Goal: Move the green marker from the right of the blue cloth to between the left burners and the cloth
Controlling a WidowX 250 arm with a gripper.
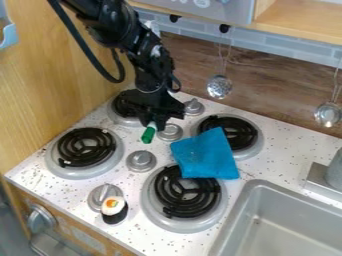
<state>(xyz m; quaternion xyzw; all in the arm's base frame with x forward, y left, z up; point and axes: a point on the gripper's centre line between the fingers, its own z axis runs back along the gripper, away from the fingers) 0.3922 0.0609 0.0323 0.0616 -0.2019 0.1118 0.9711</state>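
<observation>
The speckled white stove (123,225) runs along a wood-look wall (270,87) with grey-blue tiles above. The grey sink (230,227) is cut off at the lower right. The black gripper (154,122) is over the stove's back left, partly hiding one of four burners (55,161). The blue cloth (206,155) overlaps the two right-hand burners, hiding part of each. Four round knobs (141,161) sit on the stovetop; the front one is partly behind the toy sushi (114,209). Two metal ladles (219,86) hang by the wall. One green thing (148,134) slants down below the gripper, its pale end between the fingers, which are closed on it; its top is hidden.
</observation>
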